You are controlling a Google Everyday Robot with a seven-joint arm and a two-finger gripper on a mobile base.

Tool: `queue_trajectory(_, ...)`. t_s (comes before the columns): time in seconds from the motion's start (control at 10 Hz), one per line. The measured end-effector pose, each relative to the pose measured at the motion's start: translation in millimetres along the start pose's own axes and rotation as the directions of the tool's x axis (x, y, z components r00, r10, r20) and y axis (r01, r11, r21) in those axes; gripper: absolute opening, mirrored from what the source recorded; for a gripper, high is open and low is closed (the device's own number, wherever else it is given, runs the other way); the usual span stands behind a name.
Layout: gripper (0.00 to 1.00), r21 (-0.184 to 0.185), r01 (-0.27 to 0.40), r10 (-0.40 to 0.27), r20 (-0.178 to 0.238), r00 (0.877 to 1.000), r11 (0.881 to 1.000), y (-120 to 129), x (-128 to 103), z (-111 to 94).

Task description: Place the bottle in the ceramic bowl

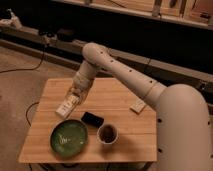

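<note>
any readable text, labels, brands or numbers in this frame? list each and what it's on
None can be read.
Small white oblong bottle, shut in the gripper above the wooden table: darker label, too blurred to read.
Wide shallow green ceramic bowl: pale marks inside, not legible as text.
Flat black rectangular object, pale tan square block, white-rimmed cup: no lettering visible.

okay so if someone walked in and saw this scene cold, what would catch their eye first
Probably the big white arm reaching in from the right across the wooden table, its gripper shut on the bottle above the table's left side. Just below and in front of that sits the ceramic bowl, wide and green, near the front left edge. A white-rimmed cup stands to the bowl's right, with a flat black object behind it.
</note>
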Motion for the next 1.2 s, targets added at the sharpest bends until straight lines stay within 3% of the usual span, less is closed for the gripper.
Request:
queue_trajectory(0.4,0.02,-0.023,-0.008,0.008,-0.037,0.999,1.0,-26,-13,14)
queue_trajectory(0.7,0.02,-0.062,0.005,-0.009,-0.067,0.998,0.998,-34,-23,32)
queue_trajectory(1.2,0.02,-0.154,0.037,-0.055,-0.114,0.992,0.987,-5,-18,58)
